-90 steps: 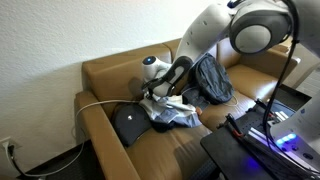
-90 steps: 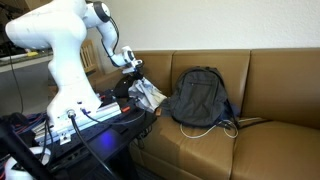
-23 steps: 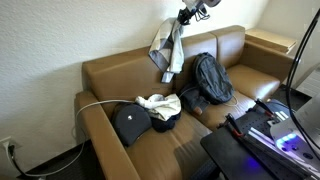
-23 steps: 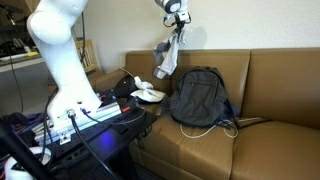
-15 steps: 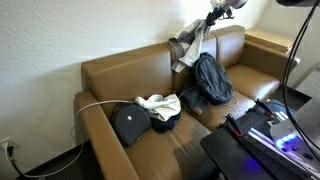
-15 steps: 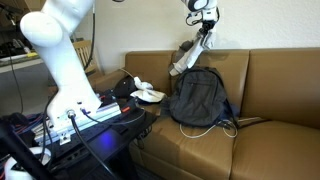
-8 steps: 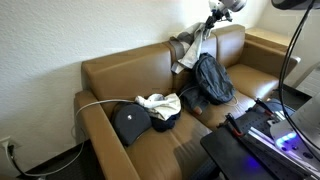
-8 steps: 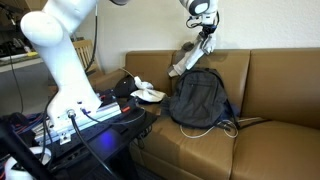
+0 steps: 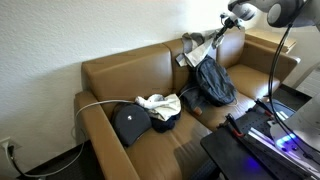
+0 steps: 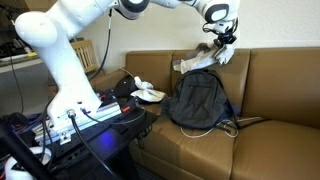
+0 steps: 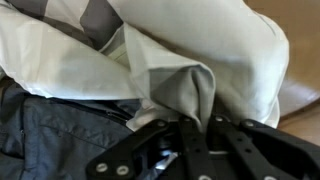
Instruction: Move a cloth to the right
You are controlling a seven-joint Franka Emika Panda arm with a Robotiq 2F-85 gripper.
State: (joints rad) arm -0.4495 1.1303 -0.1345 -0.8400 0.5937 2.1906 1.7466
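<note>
My gripper point(image 9: 226, 24) is shut on a grey and white cloth point(image 9: 198, 47) and holds it in the air above the sofa back, over a dark grey backpack point(image 9: 212, 80). In both exterior views the cloth point(image 10: 199, 60) trails out sideways from the gripper point(image 10: 226, 42) toward the backpack point(image 10: 198, 98). In the wrist view the cloth point(image 11: 150, 50) fills the upper part of the picture and its fold is pinched between the two black fingers point(image 11: 197, 130). A second white cloth point(image 9: 160, 104) lies on the sofa seat next to a black cap point(image 9: 131, 124).
The brown leather sofa point(image 9: 100, 75) spans both exterior views point(image 10: 280, 90). A white cable point(image 9: 100, 103) runs over its arm. The white cloth point(image 10: 147, 93) also shows beside the sofa arm. Equipment with black cables point(image 10: 70, 125) stands at the sofa's end.
My gripper has carried the cloth from low over the sofa seat up and across, so it now hangs over the backpack near the sofa back. The second cloth has stayed on the seat.
</note>
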